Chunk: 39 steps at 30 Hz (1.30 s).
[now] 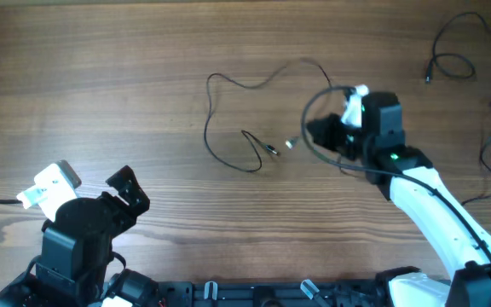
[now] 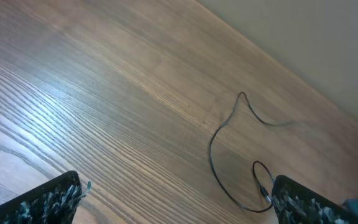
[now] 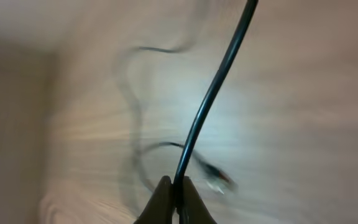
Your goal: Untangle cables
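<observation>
Right end effector (image 3: 178, 196) clamping black cable (image 3: 212, 93); left end effector (image 1: 129, 191) resting apart. Risk: lifting tightening loop beside connectors (image 1: 272, 149).

Right tool (image 3: 176, 200) reaches forward, fingers pinched together; left tool (image 1: 129, 189) sits high, fingers spread.

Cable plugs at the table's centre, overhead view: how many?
2: a dark plug ending the thin cable, and a pale plug just right of it, near the right gripper, which is shut on a cable. More may hide beneath that gripper.
</observation>
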Tool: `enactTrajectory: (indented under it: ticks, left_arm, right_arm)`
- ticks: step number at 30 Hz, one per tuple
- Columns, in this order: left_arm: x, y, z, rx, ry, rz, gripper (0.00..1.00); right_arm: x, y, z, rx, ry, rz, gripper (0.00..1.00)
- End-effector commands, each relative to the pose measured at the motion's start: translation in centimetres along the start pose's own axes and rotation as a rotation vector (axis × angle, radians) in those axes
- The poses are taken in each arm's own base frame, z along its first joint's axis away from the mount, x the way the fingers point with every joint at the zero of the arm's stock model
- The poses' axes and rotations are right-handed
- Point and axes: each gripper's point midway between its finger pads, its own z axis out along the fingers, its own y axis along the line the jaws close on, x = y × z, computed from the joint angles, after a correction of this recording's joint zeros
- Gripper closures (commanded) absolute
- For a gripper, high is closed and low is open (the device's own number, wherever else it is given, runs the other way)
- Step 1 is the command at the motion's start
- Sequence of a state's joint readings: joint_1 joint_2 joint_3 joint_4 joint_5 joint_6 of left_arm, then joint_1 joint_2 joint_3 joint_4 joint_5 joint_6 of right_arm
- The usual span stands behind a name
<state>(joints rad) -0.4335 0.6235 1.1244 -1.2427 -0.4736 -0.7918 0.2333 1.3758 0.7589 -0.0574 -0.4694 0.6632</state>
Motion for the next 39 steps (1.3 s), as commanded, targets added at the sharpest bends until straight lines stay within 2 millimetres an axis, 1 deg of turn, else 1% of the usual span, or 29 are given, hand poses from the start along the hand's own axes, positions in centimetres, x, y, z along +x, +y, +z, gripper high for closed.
enactTrajectory:
  ticks: [1,4,5,8,9,12,14,15,17,18,19,20,21,22,23,24,27,29,31,32,33,34,35,37,39]
  left_arm:
    - [0.0,0.0,0.0,-0.002,0.000,-0.012,0.00]
    - [0.0,0.0,0.0,-0.002,0.000,-0.012,0.00]
    - [0.0,0.0,0.0,-0.002,0.000,-0.012,0.00]
    - [0.0,0.0,0.0,-0.002,0.000,-0.012,0.00]
    - [0.0,0.0,0.0,-0.002,-0.001,-0.012,0.00]
    - [0.0,0.0,0.0,-0.002,-0.001,-0.012,0.00]
    - [0.0,0.0,0.0,-0.002,0.000,-0.012,0.00]
    - [0.0,0.0,0.0,-0.002,0.000,-0.012,0.00]
    - [0.0,0.0,0.0,-0.002,-0.001,-0.012,0.00]
    - [0.0,0.0,0.0,-0.002,-0.001,-0.012,0.00]
    - [0.0,0.0,0.0,-0.002,-0.001,-0.012,0.00]
    - [0.0,0.0,0.0,-0.002,0.000,-0.012,0.00]
    - [0.0,0.0,0.0,-0.002,-0.001,-0.012,0.00]
    - [0.0,0.0,0.0,-0.002,0.000,-0.012,0.00]
    - [0.0,0.0,0.0,-0.002,0.000,-0.012,0.00]
    - [0.0,0.0,0.0,-0.002,-0.001,-0.012,0.00]
    - [0.0,0.0,0.0,-0.002,-0.001,-0.012,0.00]
    - [0.0,0.0,0.0,-0.002,0.000,-0.012,0.00]
    - [0.0,0.0,0.0,-0.002,-0.001,-0.012,0.00]
    - [0.0,0.0,0.0,-0.002,0.000,-0.012,0.00]
    - [0.0,0.0,0.0,-0.001,0.000,-0.012,0.00]
    - [0.0,0.0,0.0,-0.002,-0.001,-0.012,0.00]
    - [0.0,0.0,0.0,-0.002,-0.001,-0.012,0.00]
    - [0.0,0.0,0.0,-0.002,-0.001,-0.012,0.00]
    - [0.0,0.0,0.0,-0.002,0.000,-0.012,0.00]
  right_arm:
    - [0.4,5.7,1.0,-0.152,-0.015,-0.212,0.96]
    - [1.0,7.7,2.6,-0.157,-0.070,-0.317,0.96]
    - [1.4,8.1,3.0,-0.157,-0.074,-0.342,0.96]
    - [3.4,8.4,5.2,-0.150,-0.040,-0.414,0.95]
    - [3.9,8.3,5.7,-0.143,-0.029,-0.425,0.95]
    - [5.2,6.8,8.1,-0.091,0.017,-0.466,0.95]
    - [5.9,5.3,9.9,-0.056,0.059,-0.478,0.95]
    - [6.0,4.6,10.8,-0.034,0.069,-0.478,0.95]
    - [5.6,3.7,11.6,0.009,0.061,-0.480,0.95]
    - [5.4,3.7,11.7,0.014,0.055,-0.505,0.88]
    - [5.2,4.0,11.5,0.012,0.053,-0.530,0.73]
    - [4.9,4.4,11.3,0.012,0.053,-0.550,0.62]
    - [4.6,4.8,10.9,0.014,0.056,-0.563,0.36]
    - [4.4,5.2,10.5,0.018,0.063,-0.575,0.21]
    - [4.2,5.6,9.9,0.025,0.076,-0.596,0.04]
    - [4.0,6.1,9.3,0.032,0.090,-0.618,0.00]
    - [3.4,7.5,7.1,0.046,0.122,-0.705,0.00]
    - [3.2,8.0,5.6,0.051,0.130,-0.777,0.00]
    - [2.8,7.5,4.3,0.109,0.124,-0.791,0.00]
    - [2.7,7.0,3.9,0.144,0.125,-0.792,0.00]
    - [2.8,6.0,3.6,0.187,0.144,-0.834,0.00]
    - [3.5,5.2,3.6,0.196,0.191,-0.914,0.00]
    - [3.8,4.8,3.6,0.201,0.211,-0.934,0.00]
    - [4.1,4.6,3.6,0.206,0.218,-0.874,0.00]
    - [4.3,5.1,3.6,0.194,0.203,-0.736,0.00]
